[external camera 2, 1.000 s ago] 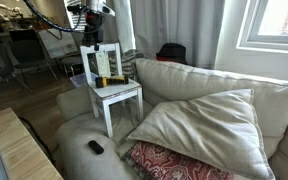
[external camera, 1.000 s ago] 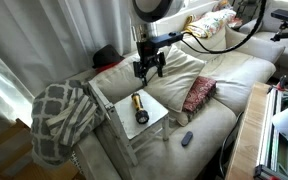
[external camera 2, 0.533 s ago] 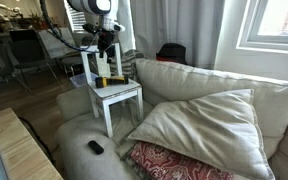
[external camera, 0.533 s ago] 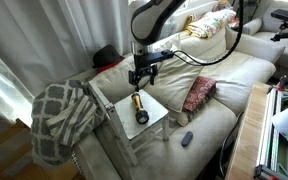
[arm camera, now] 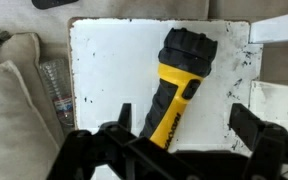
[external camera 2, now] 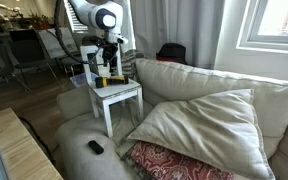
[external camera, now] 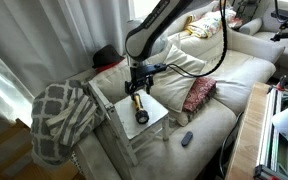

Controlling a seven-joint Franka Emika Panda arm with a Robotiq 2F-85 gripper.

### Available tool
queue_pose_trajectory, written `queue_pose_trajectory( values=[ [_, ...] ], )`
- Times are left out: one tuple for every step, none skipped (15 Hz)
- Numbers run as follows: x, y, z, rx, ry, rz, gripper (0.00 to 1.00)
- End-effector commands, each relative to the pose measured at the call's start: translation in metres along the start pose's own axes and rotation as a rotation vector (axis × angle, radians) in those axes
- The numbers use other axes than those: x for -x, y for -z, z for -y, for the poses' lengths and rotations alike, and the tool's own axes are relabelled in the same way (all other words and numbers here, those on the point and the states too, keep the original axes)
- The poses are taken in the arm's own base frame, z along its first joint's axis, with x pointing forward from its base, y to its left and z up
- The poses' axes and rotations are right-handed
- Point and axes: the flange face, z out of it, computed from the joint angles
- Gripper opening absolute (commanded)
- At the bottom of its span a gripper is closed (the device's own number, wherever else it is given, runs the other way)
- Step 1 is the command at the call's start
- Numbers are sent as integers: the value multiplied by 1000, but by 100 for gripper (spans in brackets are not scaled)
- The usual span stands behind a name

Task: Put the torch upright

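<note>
The torch lies flat on the white seat of a small chair. It has a yellow and black barrel and a wider black head that points away from my gripper. My gripper is open, just above the barrel's tail end, with one finger on the left and the other well to the right. In both exterior views the gripper hangs close over the torch on the chair. Nothing is held.
The chair stands on a beige sofa. A plaid blanket hangs beside it. A red patterned cushion and a small dark remote lie on the sofa. A clear plastic bottle lies beside the seat.
My gripper has come down over the chair to just above the torch. The torch has not moved.
</note>
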Motion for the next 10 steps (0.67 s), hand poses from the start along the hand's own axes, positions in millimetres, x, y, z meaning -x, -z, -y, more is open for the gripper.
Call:
queue_pose_trajectory(
  values=[
    [-16, -28, 3, -6, -89, -4, 100],
    [-19, -32, 3, -8, -104, -11, 100],
    [-23, -36, 2, -11, -117, -23, 100],
    [-26, -40, 2, -13, -129, -37, 100],
    [-29, -43, 2, -8, -140, -56, 100],
    [-33, -45, 2, -11, -152, -86, 100],
    [-36, -47, 2, -15, -162, -102, 100],
    [-38, -50, 1, -9, -166, -122, 100],
    [-40, -53, 0, -2, -176, -139, 100],
    [-42, -57, -1, 5, -182, -148, 100]
  ],
)
